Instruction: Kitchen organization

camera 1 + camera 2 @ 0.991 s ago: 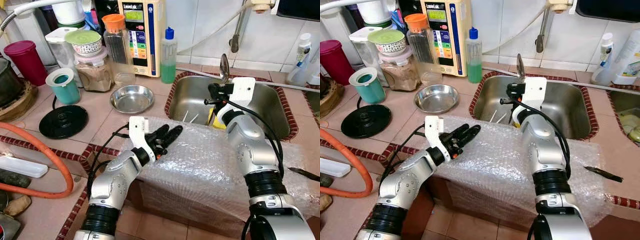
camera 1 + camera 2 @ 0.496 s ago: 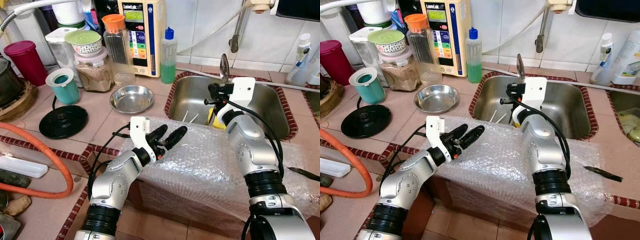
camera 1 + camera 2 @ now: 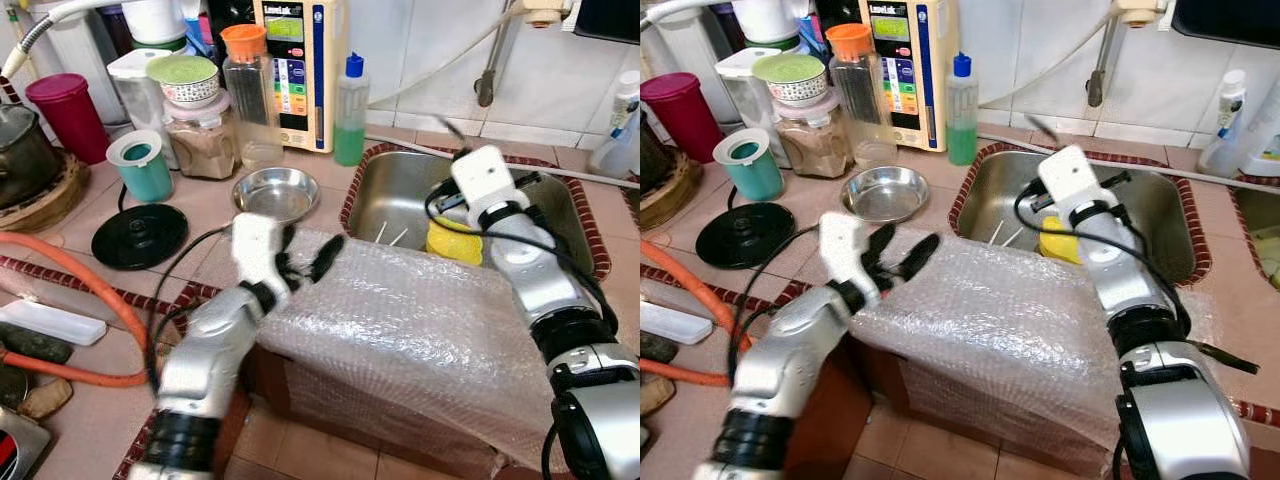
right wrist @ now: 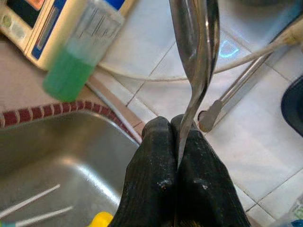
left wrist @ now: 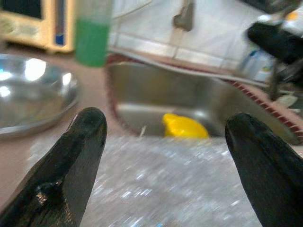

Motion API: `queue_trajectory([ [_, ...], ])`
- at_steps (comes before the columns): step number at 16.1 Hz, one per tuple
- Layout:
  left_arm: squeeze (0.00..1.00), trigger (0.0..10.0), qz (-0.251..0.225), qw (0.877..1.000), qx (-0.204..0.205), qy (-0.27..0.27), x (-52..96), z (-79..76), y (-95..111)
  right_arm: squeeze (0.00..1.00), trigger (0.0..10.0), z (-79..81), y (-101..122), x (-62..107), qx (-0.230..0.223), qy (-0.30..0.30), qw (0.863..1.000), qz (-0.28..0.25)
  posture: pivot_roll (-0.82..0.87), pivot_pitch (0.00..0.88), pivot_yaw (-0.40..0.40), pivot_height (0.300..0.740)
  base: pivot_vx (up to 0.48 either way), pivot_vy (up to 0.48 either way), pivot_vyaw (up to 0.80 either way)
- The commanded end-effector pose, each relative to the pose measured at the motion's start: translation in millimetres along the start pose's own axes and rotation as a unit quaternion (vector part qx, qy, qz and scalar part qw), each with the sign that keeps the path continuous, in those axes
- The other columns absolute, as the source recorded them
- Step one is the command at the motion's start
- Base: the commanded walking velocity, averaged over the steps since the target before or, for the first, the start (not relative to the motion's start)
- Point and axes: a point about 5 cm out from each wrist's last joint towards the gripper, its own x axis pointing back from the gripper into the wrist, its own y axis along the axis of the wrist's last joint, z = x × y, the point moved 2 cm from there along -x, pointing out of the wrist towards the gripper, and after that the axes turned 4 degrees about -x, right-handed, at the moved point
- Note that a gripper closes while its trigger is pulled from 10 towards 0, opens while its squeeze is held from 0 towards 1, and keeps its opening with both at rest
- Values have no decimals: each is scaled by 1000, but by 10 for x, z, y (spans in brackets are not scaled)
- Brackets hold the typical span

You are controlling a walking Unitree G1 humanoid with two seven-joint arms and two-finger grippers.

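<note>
My right gripper (image 4: 174, 124) is shut on the handle of a steel spoon (image 4: 194, 42), which stands upright from the fingers. That arm's white wrist block (image 3: 480, 175) is above the steel sink (image 3: 395, 180), blurred by motion. My left gripper (image 3: 308, 250) is open, fingers spread, with nothing between them. It hovers over the near-left part of a bubble-wrapped box (image 3: 400, 320). In the left wrist view the two black fingertips (image 5: 87, 130) frame the sink and a yellow object (image 5: 184, 126) lying in it.
A steel bowl (image 3: 275, 192) sits left of the sink. A green bottle (image 3: 350, 100), jars, a teal cup (image 3: 145, 165) and a black lid (image 3: 140, 235) crowd the back left. An orange hose (image 3: 70, 290) curves at the left. A dark knife (image 3: 1225, 357) lies on the wrap's right edge.
The whole picture has shifted, so the camera moved. My right wrist has swung round above the sink with the spoon still held. My left gripper's fingers have spread wider.
</note>
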Motion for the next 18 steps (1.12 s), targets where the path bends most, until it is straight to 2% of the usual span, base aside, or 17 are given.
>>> queue_trajectory([
  [1,1000,10000,-6,1000,-25,-2,-12,-18,88,0,1098,-74,-7,-26,24,-3,1000,2,103,0,66,740,0,0,0],
  [3,1000,10000,-3,999,-40,-10,3,-55,79,0,6784,-72,-111,-25,40,0,999,22,100,0,68,740,0,0,0],
  [4,447,10000,2,999,-37,-3,12,-45,50,0,10000,-41,-236,1,48,13,997,60,100,0,71,740,0,0,0],
  [5,0,10000,3,999,-38,-3,17,-40,36,0,10000,1,-342,39,41,31,995,88,103,0,70,740,0,0,0],
  [6,0,10000,2,999,-35,-5,17,-45,36,271,10000,33,-397,64,38,44,993,102,106,0,70,740,0,0,0],
  [7,0,10000,0,999,-36,-6,21,-54,41,1000,10000,77,-472,105,46,61,990,117,108,0,70,740,0,0,0],
  [11,0,10000,15,999,-45,-16,44,-78,7,1000,10000,162,-567,152,30,98,984,142,120,0,70,740,0,0,0],
  [15,0,10000,19,998,-50,-19,39,-91,-2,1000,10000,224,-604,171,32,125,979,158,124,0,69,740,0,0,0],
  [18,0,10000,17,998,-53,0,42,-23,8,1000,10000,217,-539,139,1,115,984,139,118,0,70,740,0,0,0],
])
